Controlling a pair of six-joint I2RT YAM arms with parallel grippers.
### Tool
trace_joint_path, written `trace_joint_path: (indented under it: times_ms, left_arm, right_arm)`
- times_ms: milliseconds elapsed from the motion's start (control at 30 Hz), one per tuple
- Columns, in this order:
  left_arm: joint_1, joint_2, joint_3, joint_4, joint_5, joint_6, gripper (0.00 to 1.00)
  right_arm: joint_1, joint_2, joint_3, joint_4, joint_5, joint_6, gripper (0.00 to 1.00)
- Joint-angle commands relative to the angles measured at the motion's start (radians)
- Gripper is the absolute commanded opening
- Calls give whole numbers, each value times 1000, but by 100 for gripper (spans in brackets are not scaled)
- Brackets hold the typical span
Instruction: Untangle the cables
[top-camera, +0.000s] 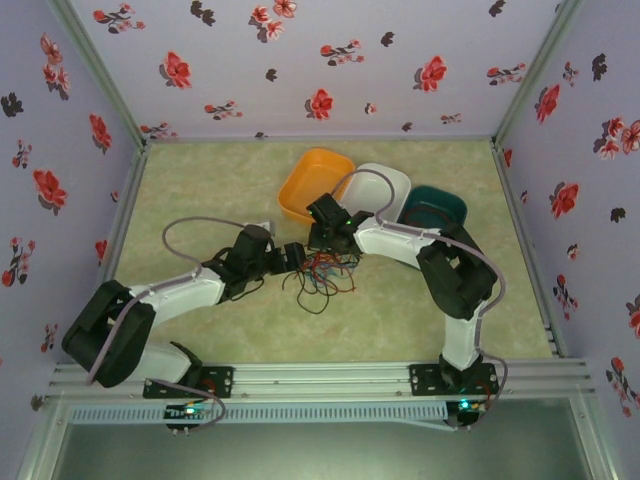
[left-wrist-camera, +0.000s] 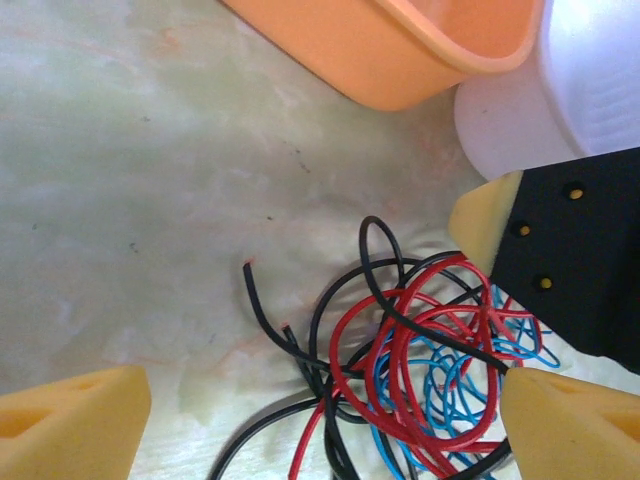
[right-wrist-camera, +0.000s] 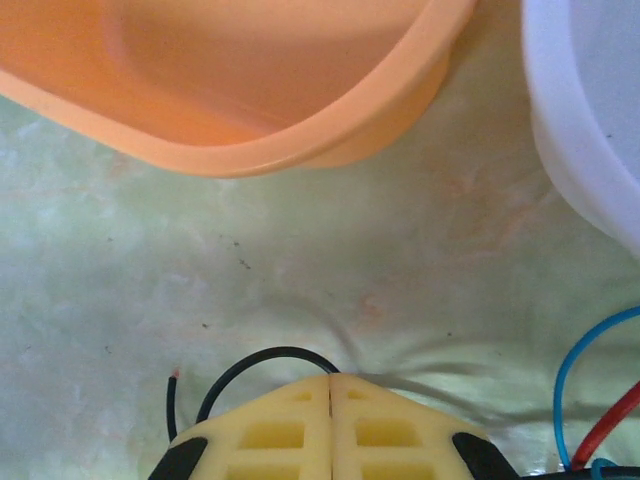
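The cables (top-camera: 322, 278), thin red, black and blue wires, lie tangled in a heap on the pale green mat, in front of the trays. In the left wrist view the red loops (left-wrist-camera: 400, 370) overlie the blue cable (left-wrist-camera: 450, 385), and the black cable (left-wrist-camera: 262, 310) ends at the left. My left gripper (left-wrist-camera: 320, 425) hangs open over the heap, its yellow fingers (left-wrist-camera: 75, 425) wide on either side. My right gripper (right-wrist-camera: 330, 378) is shut, with a loop of black cable (right-wrist-camera: 270, 355) running into its tips, close to the mat. The right gripper's body (left-wrist-camera: 570, 250) shows at the heap's right edge.
Three trays stand in a row behind the heap: orange (top-camera: 315, 180), white (top-camera: 385, 185) and teal (top-camera: 435, 208). The orange tray's rim (right-wrist-camera: 300, 150) lies just beyond my right gripper's tips. Flowered walls enclose the mat on three sides.
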Motion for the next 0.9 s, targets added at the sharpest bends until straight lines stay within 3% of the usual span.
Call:
trace_joint_path:
  times_ms: [0,400,867]
  left_arm:
    - [5,13,-16,44,29,17,89]
    - [5,18,-16,51,38,18,83]
    - [-16,-10,-32,95,72,67,82]
  right_arm:
    - [20,-75,3,26,-1,-24,0]
    - [58,-277,-73,61,28,-85,0]
    - [133,-401,-26,76,83,-187,0]
